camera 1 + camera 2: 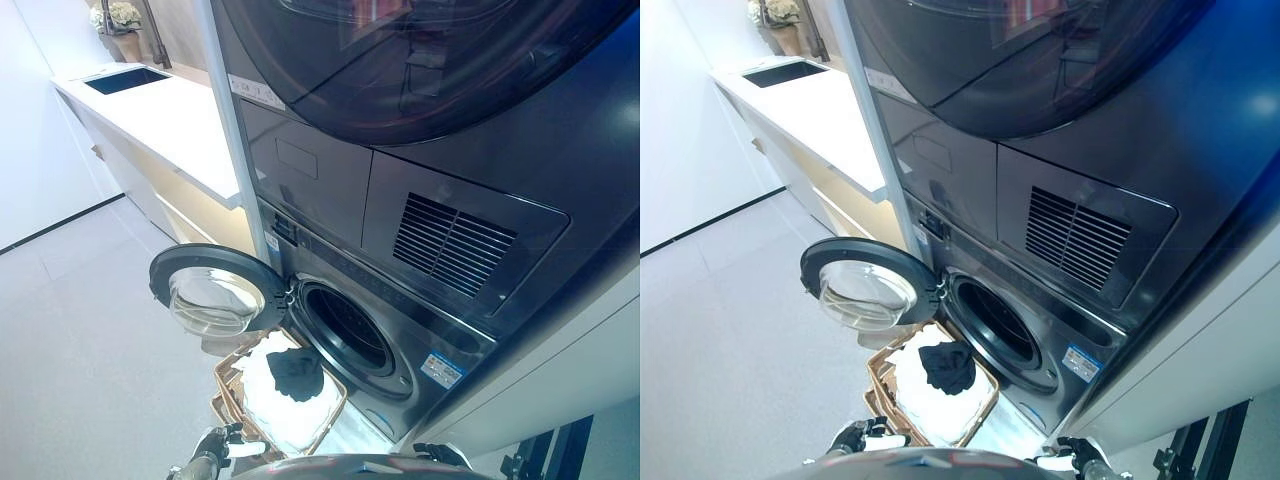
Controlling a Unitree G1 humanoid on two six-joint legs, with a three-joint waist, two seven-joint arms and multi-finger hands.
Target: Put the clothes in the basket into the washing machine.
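Observation:
A wicker basket (232, 396) stands on the floor in front of the washing machine (420, 330). It holds white cloth (275, 405) with a black garment (297, 372) on top. The machine's round door (212, 292) hangs open to the left and the drum opening (350, 335) is dark. My left hand (215, 445) shows at the bottom edge beside the basket's near corner, fingers spread and holding nothing. My right hand (440, 455) shows at the bottom right, low by the machine's base, only partly seen.
A second dark appliance (400, 60) is stacked above the washer. A white counter (165, 120) with a sink (125, 80) runs along the left, with a plant pot (125, 40) at its far end. Grey floor (90, 350) lies open to the left.

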